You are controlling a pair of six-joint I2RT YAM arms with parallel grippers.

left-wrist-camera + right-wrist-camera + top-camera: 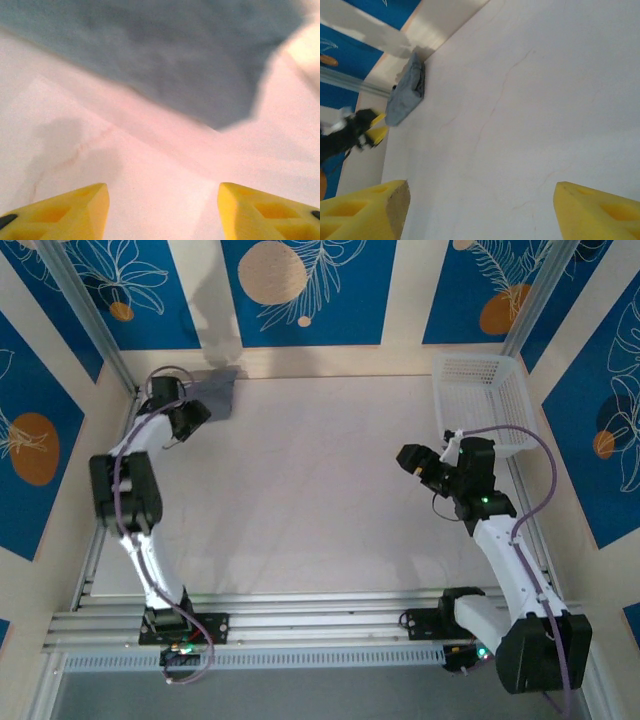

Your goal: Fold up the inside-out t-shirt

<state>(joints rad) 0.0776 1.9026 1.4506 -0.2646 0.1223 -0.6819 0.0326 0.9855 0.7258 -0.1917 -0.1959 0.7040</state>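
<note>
Where the arms are bolted at the near edge, the white table (300,510) stretches away from them. Midway out on the right, the right gripper (410,458) hangs over the table, its yellow fingers (365,210) apart with nothing between them. Further out on the left, the left gripper (162,210) is likewise spread and empty, just short of the t-shirt (215,392). That lies as a compact grey bundle in the far left corner. A basket (485,405) stands in the far right corner.
</note>
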